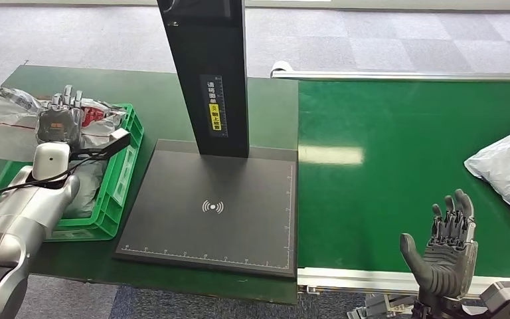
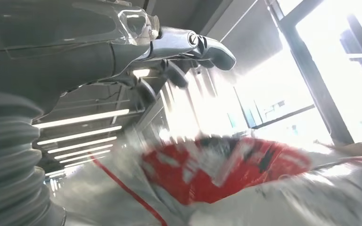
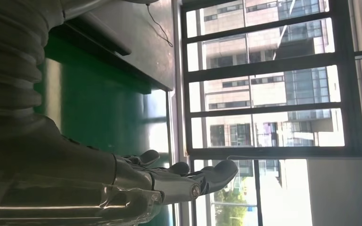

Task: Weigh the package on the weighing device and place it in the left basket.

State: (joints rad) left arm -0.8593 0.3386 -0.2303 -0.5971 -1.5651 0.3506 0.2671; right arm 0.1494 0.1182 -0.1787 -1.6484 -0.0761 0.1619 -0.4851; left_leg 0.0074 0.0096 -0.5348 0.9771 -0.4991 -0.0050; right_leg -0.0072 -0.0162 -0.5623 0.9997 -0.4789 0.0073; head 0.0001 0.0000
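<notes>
A crumpled grey package with red print (image 1: 97, 114) (image 2: 217, 174) lies in the green basket (image 1: 117, 198) at the left. My left hand (image 1: 62, 119) (image 2: 122, 52) hovers just over it with the fingers stretched out and holding nothing. The black weighing plate (image 1: 212, 206) in the middle is bare. My right hand (image 1: 446, 249) (image 3: 122, 179) stands open, fingers up, at the near edge of the green conveyor belt (image 1: 385, 166). Another grey package (image 1: 508, 166) lies on the belt at the far right, apart from that hand.
The scale's black column (image 1: 209, 73) rises behind the plate. The grey package with red print drapes over the basket's far left side. A black cable (image 1: 93, 153) runs along my left wrist.
</notes>
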